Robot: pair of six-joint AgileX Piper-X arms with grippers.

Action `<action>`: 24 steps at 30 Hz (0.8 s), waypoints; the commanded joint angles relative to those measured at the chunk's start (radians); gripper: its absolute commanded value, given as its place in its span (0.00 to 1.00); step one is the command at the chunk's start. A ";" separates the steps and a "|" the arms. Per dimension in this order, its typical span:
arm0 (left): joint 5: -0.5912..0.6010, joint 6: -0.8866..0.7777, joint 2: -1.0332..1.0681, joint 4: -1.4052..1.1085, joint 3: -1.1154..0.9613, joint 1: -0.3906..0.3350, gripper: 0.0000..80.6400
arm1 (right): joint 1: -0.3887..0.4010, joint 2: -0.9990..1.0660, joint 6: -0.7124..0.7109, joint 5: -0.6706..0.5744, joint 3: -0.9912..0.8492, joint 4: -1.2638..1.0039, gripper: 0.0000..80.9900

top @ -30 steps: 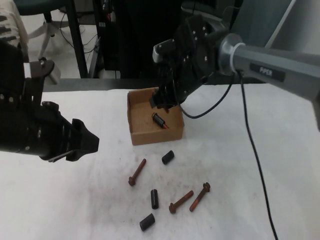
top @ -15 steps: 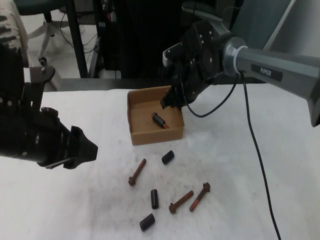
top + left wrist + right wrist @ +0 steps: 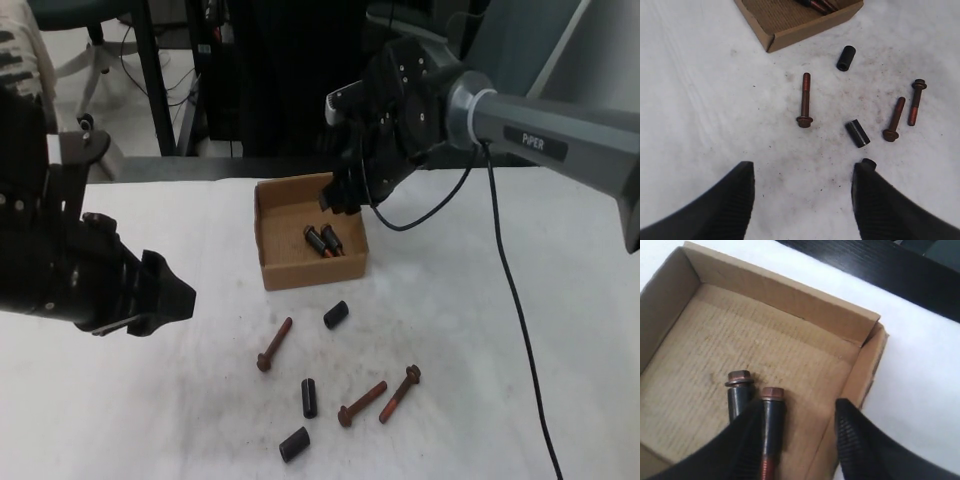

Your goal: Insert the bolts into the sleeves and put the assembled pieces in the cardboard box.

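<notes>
The right gripper point(image 3: 338, 203) hangs released, jaws apart, over the cardboard box point(image 3: 266, 240), which sits near the bench's point(image 3: 120, 400) far edge. Two assembled pieces point(image 3: 771, 412) lie side by side inside the box, toward its right wall. The left gripper point(image 3: 802, 200) hovers spread open near the bench's left edge. Three bolts point(image 3: 274, 343) and three sleeves point(image 3: 336, 314) lie loose toward the near edge.

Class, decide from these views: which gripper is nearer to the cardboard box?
Right. The right gripper hangs just above the cardboard box, over its right side; the left gripper sits well off to the box's left, over the bench.
</notes>
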 commanded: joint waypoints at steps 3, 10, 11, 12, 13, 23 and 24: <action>0.000 0.006 -0.013 -0.020 -0.012 -0.004 0.67 | -0.001 -0.110 -0.017 -0.025 -0.047 0.127 0.51; 0.000 -0.023 -0.013 -0.027 -0.012 -0.008 0.61 | 0.002 -0.312 -0.026 -0.139 -0.062 0.388 0.51; 0.000 -0.026 -0.013 -0.027 -0.012 -0.015 0.60 | 0.005 -0.332 -0.028 -0.137 -0.062 0.426 0.51; 0.002 -0.026 -0.013 -0.031 -0.012 -0.021 0.59 | 0.006 -0.356 -0.030 -0.138 -0.062 0.463 0.51; 0.009 -0.026 -0.013 -0.035 -0.012 -0.032 0.59 | 0.005 -0.367 -0.030 -0.138 -0.062 0.490 0.51; -0.008 -0.100 0.067 -0.105 -0.012 -0.172 0.59 | 0.028 -0.389 -0.037 -0.142 0.094 0.666 0.51; -0.018 -0.100 0.078 -0.101 -0.012 -0.178 0.59 | 0.034 -0.391 -0.039 -0.147 0.109 0.671 0.51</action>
